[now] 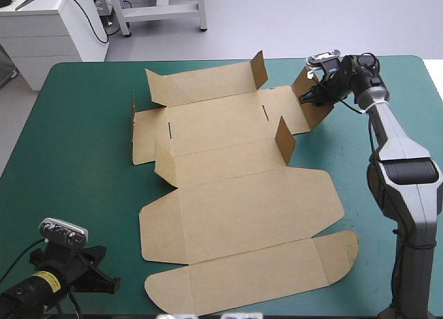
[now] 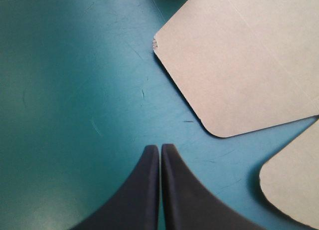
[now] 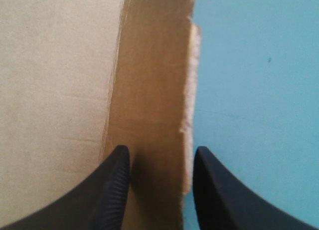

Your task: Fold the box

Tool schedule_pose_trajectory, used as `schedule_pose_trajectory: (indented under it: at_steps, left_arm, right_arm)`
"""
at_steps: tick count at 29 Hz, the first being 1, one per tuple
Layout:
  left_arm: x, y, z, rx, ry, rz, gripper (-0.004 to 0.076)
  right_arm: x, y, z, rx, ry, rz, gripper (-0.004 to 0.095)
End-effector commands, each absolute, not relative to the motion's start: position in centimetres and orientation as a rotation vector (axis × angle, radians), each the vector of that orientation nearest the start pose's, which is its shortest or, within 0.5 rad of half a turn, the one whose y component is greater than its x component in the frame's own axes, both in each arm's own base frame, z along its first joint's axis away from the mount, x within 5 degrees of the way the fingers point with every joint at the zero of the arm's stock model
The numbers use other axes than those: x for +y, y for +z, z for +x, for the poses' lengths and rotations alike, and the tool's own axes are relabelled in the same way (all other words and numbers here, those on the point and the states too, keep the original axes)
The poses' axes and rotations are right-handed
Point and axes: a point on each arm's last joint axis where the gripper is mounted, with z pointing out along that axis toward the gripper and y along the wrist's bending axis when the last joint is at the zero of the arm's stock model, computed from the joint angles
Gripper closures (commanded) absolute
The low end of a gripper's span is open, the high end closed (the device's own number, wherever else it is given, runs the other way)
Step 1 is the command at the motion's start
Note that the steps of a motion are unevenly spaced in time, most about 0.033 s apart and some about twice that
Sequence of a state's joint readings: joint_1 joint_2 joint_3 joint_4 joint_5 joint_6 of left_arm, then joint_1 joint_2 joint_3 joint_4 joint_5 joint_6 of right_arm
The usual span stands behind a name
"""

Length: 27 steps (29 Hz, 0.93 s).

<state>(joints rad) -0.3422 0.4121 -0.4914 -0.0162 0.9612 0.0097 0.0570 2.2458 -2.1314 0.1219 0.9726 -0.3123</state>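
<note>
Box point(image 1: 228, 201): brown cut sheet, mid-table on teal-green cover point(image 1: 76, 160), mostly flat, a few walls raised.
My right gripper point(image 3: 162, 152): fingers apart, straddling far-right flap point(image 3: 154, 80), probably to raise it.
My left gripper point(image 2: 160, 147): fingers pressed together, idle beside the near-left corner.

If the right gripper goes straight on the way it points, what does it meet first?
Most likely the box: its raised flap stands between the open fingers of the right gripper, so it would run further onto it. Depth is unclear.
</note>
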Motion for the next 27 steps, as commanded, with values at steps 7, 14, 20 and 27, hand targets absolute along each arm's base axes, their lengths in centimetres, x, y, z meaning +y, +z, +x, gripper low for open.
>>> schedule_pose_trajectory:
  at_steps: [7, 14, 20, 27]
  left_arm:
    - [-2.5, 28.0, 6.4, 2.274, -0.200, 0.393, 0.0731]
    - [-2.5, 28.0, 6.4, 2.274, -0.200, 0.393, 0.0731]
    - [-2.5, 28.0, 6.4, 2.274, -0.200, 0.393, 0.0731]
    - [-2.5, 28.0, 6.4, 2.274, -0.200, 0.393, 0.0731]
  right_arm:
    - [4.0, 30.6, 50.0, 2.368, 0.055, -0.410, 0.0899]
    - [4.1, 31.9, 49.7, 2.366, 0.047, -0.467, 0.0929]
    - [5.3, 35.6, 48.5, 2.237, 0.078, -0.700, 0.0929]
    - [9.2, 38.7, 46.2, 2.066, -0.001, -1.119, 0.0929]
